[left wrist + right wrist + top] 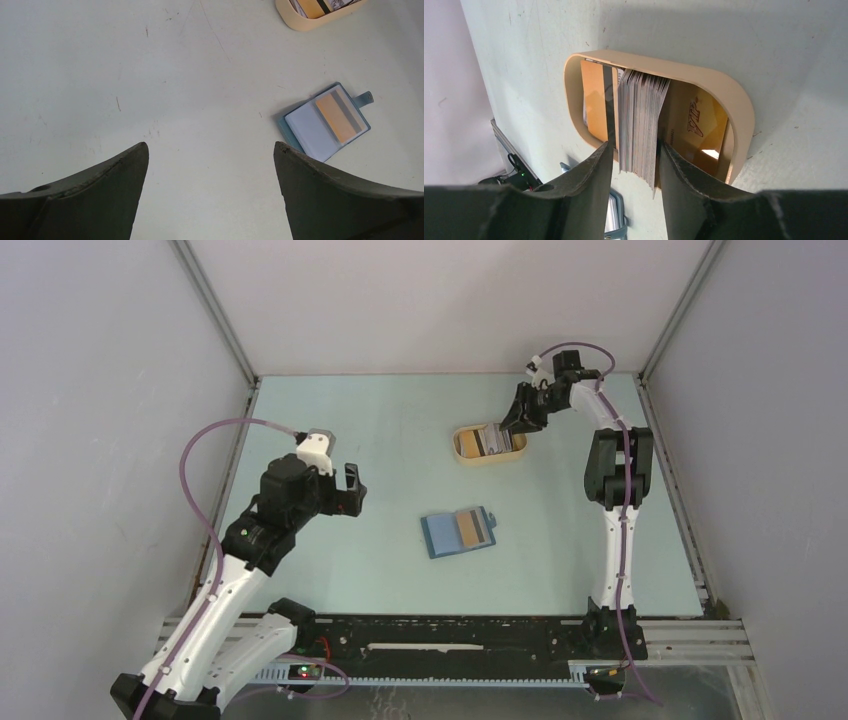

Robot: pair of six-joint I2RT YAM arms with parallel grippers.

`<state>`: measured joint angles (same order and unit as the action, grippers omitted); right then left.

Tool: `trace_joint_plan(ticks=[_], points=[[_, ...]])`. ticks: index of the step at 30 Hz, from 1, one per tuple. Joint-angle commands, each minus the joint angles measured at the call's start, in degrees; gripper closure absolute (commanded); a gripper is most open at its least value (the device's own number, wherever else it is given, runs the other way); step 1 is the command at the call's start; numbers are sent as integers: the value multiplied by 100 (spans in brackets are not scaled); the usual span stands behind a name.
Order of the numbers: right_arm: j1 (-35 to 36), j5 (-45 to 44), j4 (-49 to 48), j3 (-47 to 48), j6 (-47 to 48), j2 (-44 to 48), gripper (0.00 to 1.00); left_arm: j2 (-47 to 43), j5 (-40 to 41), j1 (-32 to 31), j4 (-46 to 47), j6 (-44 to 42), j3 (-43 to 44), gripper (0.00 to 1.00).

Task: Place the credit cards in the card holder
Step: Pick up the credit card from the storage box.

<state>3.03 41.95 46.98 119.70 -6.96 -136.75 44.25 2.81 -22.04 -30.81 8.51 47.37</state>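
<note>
- The credit cards (639, 125) stand on edge as one thick whitish-grey stack inside the tan tray (724, 95), toward the back of the table (350, 420), just right of centre.
- More cards lie flat around the stack. A gold card (694, 122) is on one side, and an orange one with a dark stripe is on the other.
- The right gripper (634, 147) reaches down into the tray with one finger on each side of the stack. Its jaws stand roughly half apart, with the pads at or just beside the outer cards. A thin dark line shows along one side, so I cannot tell whether the stack is truly pinched.
- The card holder (458, 532) lies open and flat near the middle of the table, well apart from the tray, with its snap tab pointing right. One orange card (338, 116) already sits on its right leaf.
- The left gripper (210, 145) hovers over bare table left of the holder, with its jaws spread as wide as they go and nothing in them.
- I judge the step in hand to be the pick-up from the tray, with one card stowed and most still to go.
- The next move calls for a firm, even squeeze and a straight lift. A whole stack may fan or slip, and it looks too thick for one pocket.
</note>
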Motion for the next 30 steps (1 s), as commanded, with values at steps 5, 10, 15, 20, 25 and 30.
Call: trace_joint_plan(ticks=[5,10,15,20,25,30], points=[[-40,56,-15,-49,-62,90,64,5,27,51,75,-122,-71,0],[-51,-91,-7,-50,-64,24,76,9,28,51,75,-122,-71,0],[-49,-281,-14,-54,-44,15,83,12,27,51,75,-122,-77,0],[-60,-581,-79,-137,79,129,94,3,27,51,75,-122,-79,0],[-66,-830,-281,-319,188,373,100,-3,27,51,75,-121,-79,0],[-74,-1012,-458,-465,343,638,100,-4,26,51,66,-122,-80,0]])
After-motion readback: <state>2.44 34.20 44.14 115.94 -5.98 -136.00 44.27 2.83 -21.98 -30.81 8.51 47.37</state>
